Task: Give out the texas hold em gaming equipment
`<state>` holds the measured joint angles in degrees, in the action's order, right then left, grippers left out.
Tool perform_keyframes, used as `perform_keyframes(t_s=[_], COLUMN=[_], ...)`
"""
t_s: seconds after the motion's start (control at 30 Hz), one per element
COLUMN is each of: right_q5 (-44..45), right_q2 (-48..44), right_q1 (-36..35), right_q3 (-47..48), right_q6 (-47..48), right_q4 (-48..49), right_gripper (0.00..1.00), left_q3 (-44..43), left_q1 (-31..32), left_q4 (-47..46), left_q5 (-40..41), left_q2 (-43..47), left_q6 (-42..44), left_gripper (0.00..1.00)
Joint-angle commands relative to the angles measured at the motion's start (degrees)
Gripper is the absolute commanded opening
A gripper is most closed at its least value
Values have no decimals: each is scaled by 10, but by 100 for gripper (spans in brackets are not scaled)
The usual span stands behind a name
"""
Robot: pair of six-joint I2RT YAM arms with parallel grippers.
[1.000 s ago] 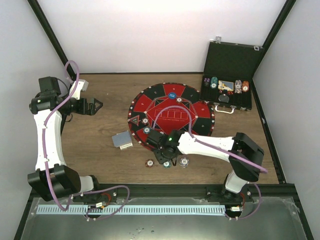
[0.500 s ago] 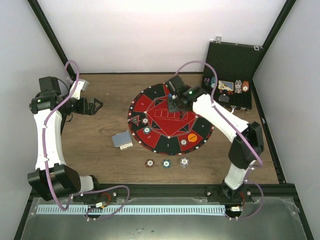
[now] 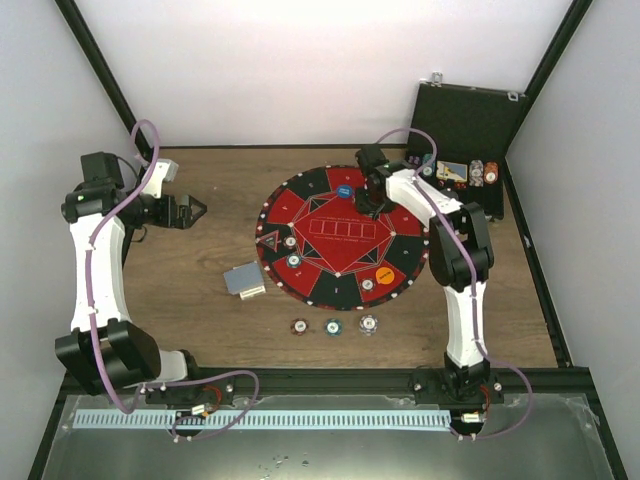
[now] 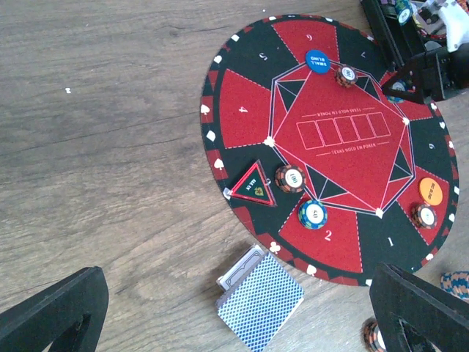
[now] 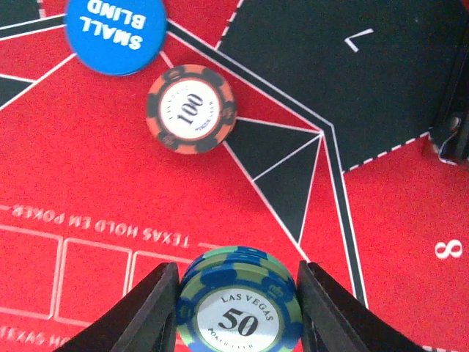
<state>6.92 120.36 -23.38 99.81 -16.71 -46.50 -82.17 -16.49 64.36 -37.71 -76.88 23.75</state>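
The left arm [image 3: 95,260] stands at the far left, the left gripper [image 3: 197,209] slanting down, pointing right with fingers spread wide, while the right arm [image 3: 462,285] reaches far and bends left, the right gripper [image 3: 372,200] pointing down, clamped on a blue-green 50 chip [image 5: 239,308].

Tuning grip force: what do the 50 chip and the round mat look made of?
50 chip: likely clay or plastic composite, matte, striped rim, smooth printed centre label; round mat: probably felt or rubber, matte print, no glare, lying flat.

Disc [image 5: 113,33]: SMALL BLIND; orange chip [image 5: 191,108]: 100; green chip [image 5: 239,308]: seemingly 50.
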Motion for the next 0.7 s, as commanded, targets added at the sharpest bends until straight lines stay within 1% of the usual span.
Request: perform_keyframes(t_s=[0.0, 0.3, 0.47, 0.67], right_q5=[-22, -34, -52, -54], right_q2=[30, 97, 118, 135], right_q1=[18, 48, 62, 62], right_q3=[43, 105, 114, 121], right_q6=[17, 30, 24, 26], right_q4=[25, 22, 29, 33], right_gripper=[29, 29, 29, 29], left_q3=[-6, -4, -6, -4], left_q1=[-2, -3, -3, -2], left_q4=[-10, -9, -11, -15], left_q5=[-12, -11, -9, -12], left_q2=[-8, -10, -16, -20], left_q6=[-3, 6, 6, 5], left_gripper=[100, 100, 100, 100])
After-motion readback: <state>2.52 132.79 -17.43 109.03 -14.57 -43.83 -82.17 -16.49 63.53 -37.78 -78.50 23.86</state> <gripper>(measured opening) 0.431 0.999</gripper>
